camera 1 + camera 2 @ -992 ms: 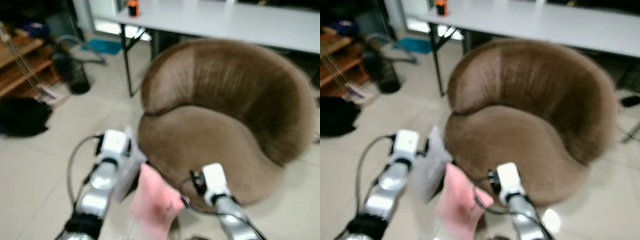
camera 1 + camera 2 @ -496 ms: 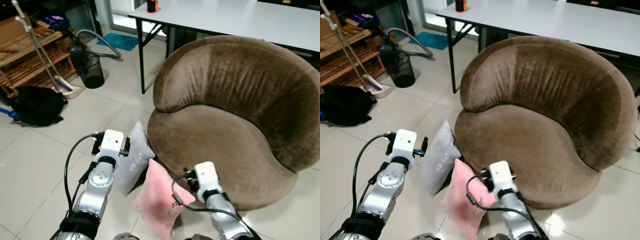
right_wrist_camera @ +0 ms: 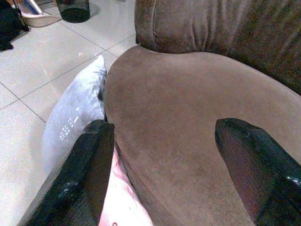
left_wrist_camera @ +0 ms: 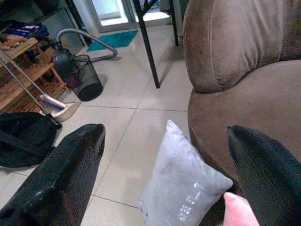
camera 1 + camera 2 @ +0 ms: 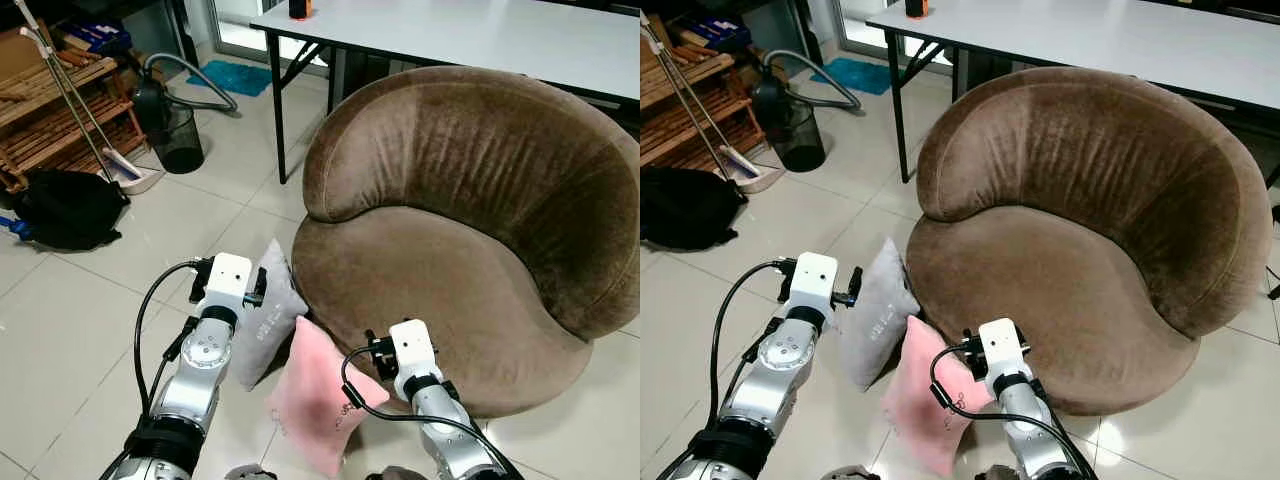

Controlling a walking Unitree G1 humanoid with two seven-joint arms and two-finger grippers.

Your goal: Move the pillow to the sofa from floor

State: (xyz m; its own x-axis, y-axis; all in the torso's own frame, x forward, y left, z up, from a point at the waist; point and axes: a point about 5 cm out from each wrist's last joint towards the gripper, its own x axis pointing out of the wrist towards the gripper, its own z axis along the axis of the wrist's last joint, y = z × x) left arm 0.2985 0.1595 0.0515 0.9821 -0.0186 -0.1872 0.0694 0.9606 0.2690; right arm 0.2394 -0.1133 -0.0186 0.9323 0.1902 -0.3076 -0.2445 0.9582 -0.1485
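Observation:
Two pillows stand on the tiled floor, leaning on the front of the round brown sofa (image 5: pixel 450 250): a grey pillow (image 5: pixel 272 312) and a pink pillow (image 5: pixel 318 398) beside it. My left gripper (image 4: pixel 162 134) hangs open just above and to the left of the grey pillow (image 4: pixel 181 188), its fingers (image 4: pixel 70 174) spread wide with nothing between them. Over the sofa's front edge my right gripper (image 3: pixel 162 127) is also open and empty, with the pink pillow (image 3: pixel 122 202) just to its left. The sofa seat (image 3: pixel 188 117) is bare.
A grey table (image 5: pixel 480 30) stands behind the sofa. To the left are a black mesh bin (image 5: pixel 180 140) with a vacuum hose, a dustpan (image 5: pixel 130 178), a wooden rack (image 5: pixel 60 110) and a black bag (image 5: pixel 70 205). Open tiles lie left of the pillows.
The blurred head view of a second ago has steadied and shifted slightly. Both arms hold nearly the same pose near the pillows. The pillows have not moved.

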